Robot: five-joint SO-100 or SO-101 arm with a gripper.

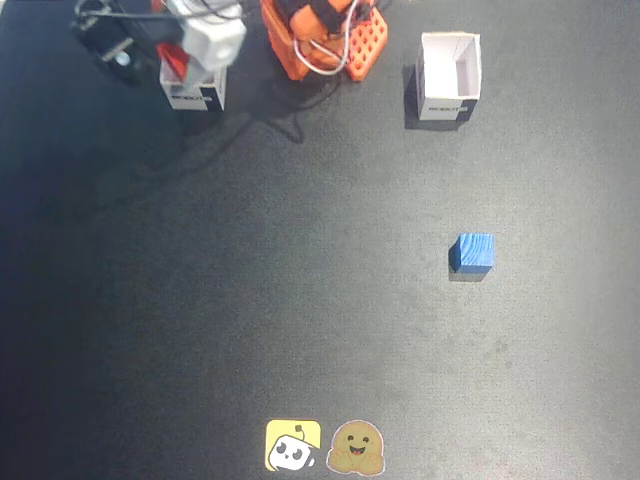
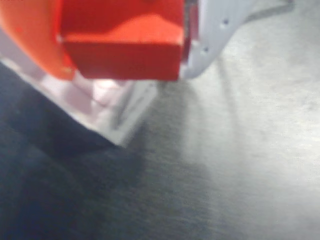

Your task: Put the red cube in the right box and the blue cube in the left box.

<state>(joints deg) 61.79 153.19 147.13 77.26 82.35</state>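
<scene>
One red cube (image 2: 122,47) is pinched in the claw (image 2: 125,45), held over the open top of a white box (image 1: 195,92) at the upper left of the fixed view; whether it touches the rim seems unclear in the blurred wrist view. One blue cube (image 1: 472,254) lies alone on the dark worktop (image 1: 250,300), well below the second, empty box (image 1: 448,78). Two stickers (image 1: 325,446) sit at the bottom edge.

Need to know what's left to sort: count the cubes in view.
2. The red cube is held in the claw above the box at upper left in the fixed view. The blue cube sits on the mat at right.
</scene>
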